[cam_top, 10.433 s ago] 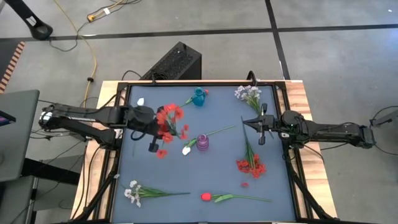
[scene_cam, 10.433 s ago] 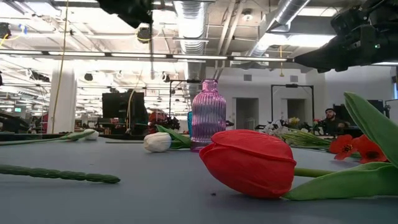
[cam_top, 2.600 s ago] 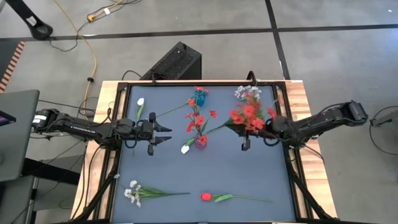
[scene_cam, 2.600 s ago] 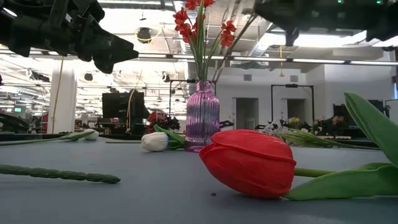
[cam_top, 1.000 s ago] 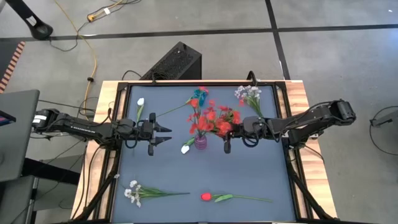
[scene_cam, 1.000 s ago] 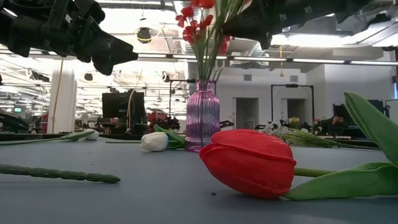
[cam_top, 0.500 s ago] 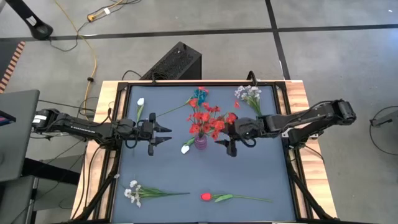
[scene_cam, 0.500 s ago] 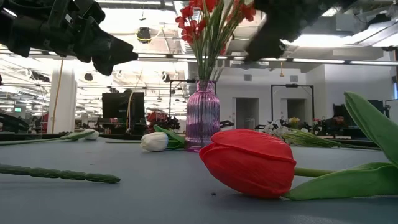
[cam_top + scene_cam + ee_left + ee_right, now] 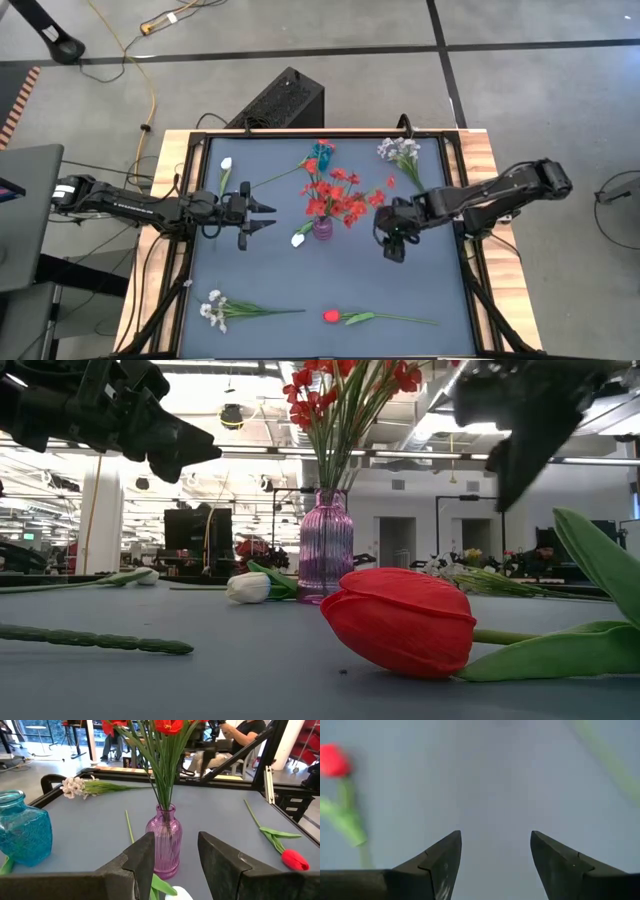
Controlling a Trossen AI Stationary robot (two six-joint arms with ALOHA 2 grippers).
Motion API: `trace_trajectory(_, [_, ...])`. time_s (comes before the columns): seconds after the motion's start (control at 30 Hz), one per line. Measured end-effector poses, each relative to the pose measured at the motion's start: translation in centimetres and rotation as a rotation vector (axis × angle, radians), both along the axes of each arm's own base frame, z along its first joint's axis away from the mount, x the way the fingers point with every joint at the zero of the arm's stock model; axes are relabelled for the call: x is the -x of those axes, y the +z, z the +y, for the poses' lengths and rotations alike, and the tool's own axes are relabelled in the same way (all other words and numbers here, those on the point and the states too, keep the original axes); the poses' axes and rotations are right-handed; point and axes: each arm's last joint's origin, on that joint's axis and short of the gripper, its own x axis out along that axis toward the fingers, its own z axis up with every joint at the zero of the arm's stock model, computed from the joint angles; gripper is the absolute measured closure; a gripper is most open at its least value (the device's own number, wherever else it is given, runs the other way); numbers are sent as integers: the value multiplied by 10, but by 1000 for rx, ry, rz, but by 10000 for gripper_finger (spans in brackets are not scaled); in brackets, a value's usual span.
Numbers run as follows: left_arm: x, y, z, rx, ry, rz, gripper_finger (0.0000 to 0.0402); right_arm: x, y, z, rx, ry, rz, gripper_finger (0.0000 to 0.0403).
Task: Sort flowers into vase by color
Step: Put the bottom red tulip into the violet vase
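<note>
Right gripper [image 9: 393,240], jaws wide and empty, hangs beside the purple vase [image 9: 323,228] of red flowers [image 9: 338,194]; left gripper [image 9: 262,212] waits, jaws apart.

red flowers [image 9: 335,192] stand in purple vase [image 9: 323,228], right gripper [image 9: 391,243] beside

Spray stems [image 9: 337,192] in centre vase [image 9: 323,228]; tulip [image 9: 299,238] beside it; second vase [image 9: 320,157] behind.

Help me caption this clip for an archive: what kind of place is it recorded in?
Probably a large open lab or industrial workspace: exposed ceiling ducts and strip lights, a concrete floor with cables, and desks behind the blue-topped table holding the purple vase.
</note>
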Motion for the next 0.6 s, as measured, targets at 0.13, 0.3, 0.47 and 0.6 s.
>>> trace_trajectory(0.13, [0,0,0,0,1,4,263,6,0,25,-126,53,34,137])
trace_trajectory(0.3, [0,0,0,-10,-1,-1,263,18,3,63,-221,26,42,137])
trace_trajectory(0.47, [0,3,0,-23,-2,-32,263,31,9,103,-286,2,-55,137])
trace_trajectory(0.6, [0,2,-1,5,-19,-24,263,45,13,128,-279,-1,-158,137])
